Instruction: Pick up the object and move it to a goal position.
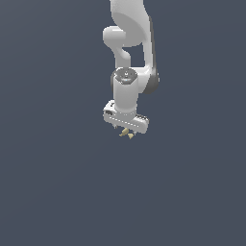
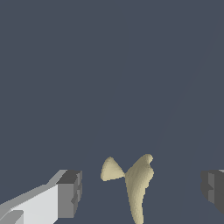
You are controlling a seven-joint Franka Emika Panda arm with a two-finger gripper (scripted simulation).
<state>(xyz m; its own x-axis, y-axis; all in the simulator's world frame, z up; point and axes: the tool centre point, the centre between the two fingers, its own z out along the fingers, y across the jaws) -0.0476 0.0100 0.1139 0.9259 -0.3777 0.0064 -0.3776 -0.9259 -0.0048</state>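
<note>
The object (image 2: 139, 186) is a tiny pale tan-yellow thing with pointed tips. In the wrist view it sits between my two fingers without touching either; one grey pad (image 2: 70, 193) and the other pad (image 2: 213, 189) stand well apart from it. In the exterior view the object (image 1: 127, 134) shows just under the white hand, near the middle of the picture. My gripper (image 1: 126, 130) points straight down over it and is open; it also shows in the wrist view (image 2: 141, 192). I cannot tell whether the object rests on the floor.
The plain dark grey-blue floor (image 1: 57, 192) fills both views. The white arm (image 1: 129, 43) rises behind the gripper towards the top of the exterior view. No other objects show.
</note>
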